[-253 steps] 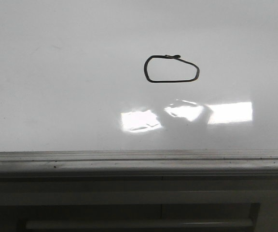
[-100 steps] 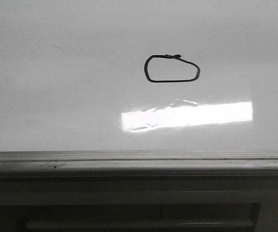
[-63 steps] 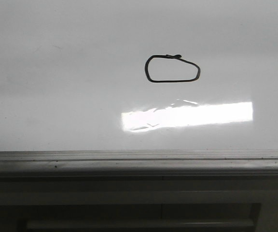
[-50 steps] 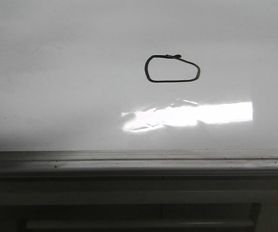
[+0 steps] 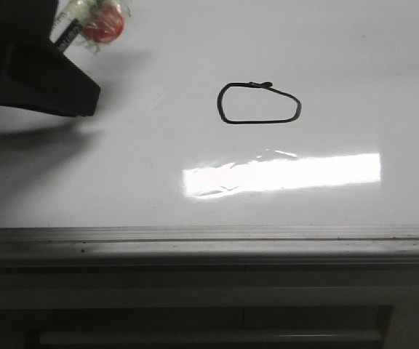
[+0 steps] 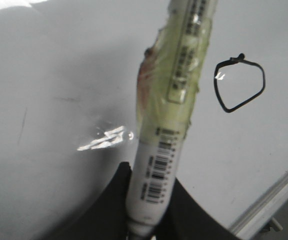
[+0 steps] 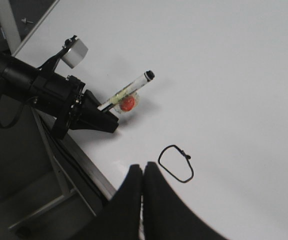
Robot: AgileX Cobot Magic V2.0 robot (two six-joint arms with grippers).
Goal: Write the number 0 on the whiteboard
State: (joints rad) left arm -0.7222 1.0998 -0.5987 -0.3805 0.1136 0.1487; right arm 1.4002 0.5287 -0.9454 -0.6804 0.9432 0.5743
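While the number 0 point(image 5: 259, 104) stood finished on the whiteboard point(image 5: 122, 182), a marker point(image 7: 125, 92) was clamped by the left gripper point(image 7: 111, 122); the right gripper point(image 7: 143, 172) was closed, empty.

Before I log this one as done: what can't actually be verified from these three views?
- Front view: the left end effector is cut off by the frame corner; only part of the marker shows.
- Left wrist view: the marker runs out of frame, so its tip is unseen.
- The whiteboard extends beyond every view.
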